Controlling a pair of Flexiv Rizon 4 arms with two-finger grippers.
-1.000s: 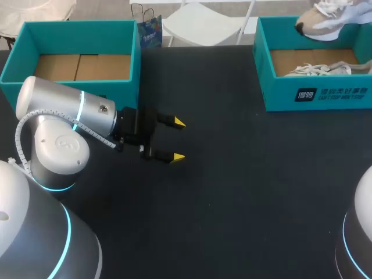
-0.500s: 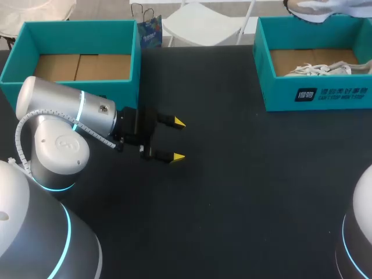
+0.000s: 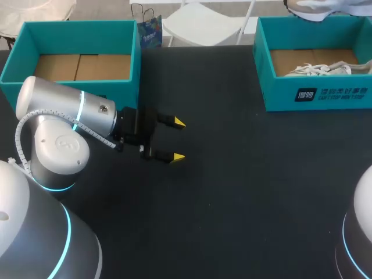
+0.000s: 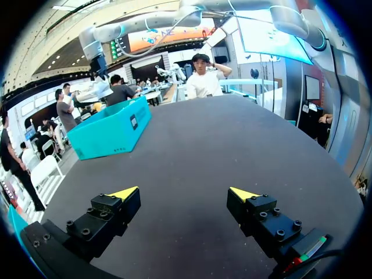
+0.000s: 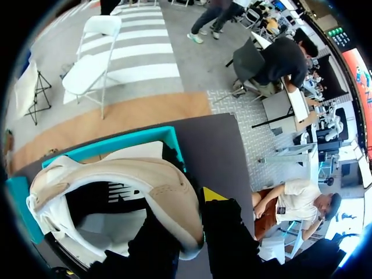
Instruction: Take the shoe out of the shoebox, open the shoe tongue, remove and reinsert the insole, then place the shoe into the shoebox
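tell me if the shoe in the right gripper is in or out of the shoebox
Out. The shoe hangs above the shoebox rim in the head view, gripped at its collar by the right gripper.

Head cam: high, behind the robot, looking down on the whole table (image 3: 232,192). The left arm (image 3: 75,113) enters at the left. Left wrist cam: low over the table, facing out past the left gripper (image 4: 183,195) across the tabletop toward the right box (image 4: 110,131), which is well off. Right wrist cam: high over that box, facing down, with the shoe (image 5: 133,174) very close and filling the near field. Shared: right box and table in all three views; shoe in head and right wrist views.
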